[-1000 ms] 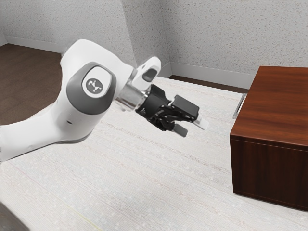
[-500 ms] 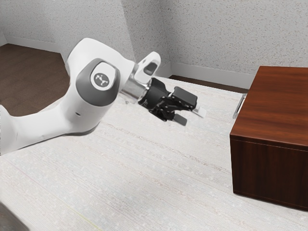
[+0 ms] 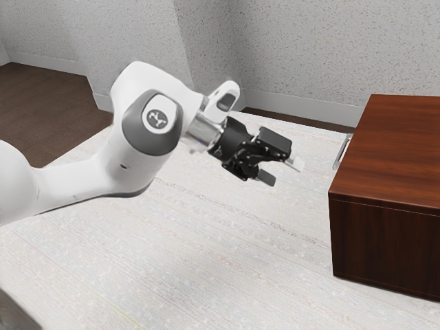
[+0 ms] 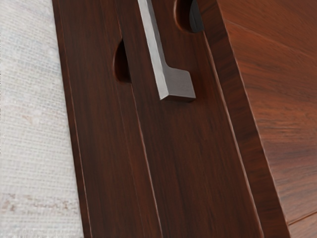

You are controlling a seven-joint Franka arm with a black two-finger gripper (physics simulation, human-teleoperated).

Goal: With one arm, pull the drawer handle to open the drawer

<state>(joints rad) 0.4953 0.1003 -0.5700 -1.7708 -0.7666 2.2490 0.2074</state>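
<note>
Exterior view: the gripper has crept toward the view's right over the last second. It's nearer the handle on the cabinet front but still apart from it. Jaws spread, nothing in them.

Wrist view: the handle sits right ahead on the drawer front. So the approach is going fine, no grab yet.

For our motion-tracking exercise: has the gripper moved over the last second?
Yes. The gripper has shifted toward the exterior view's right, closer to the cabinet.
</note>
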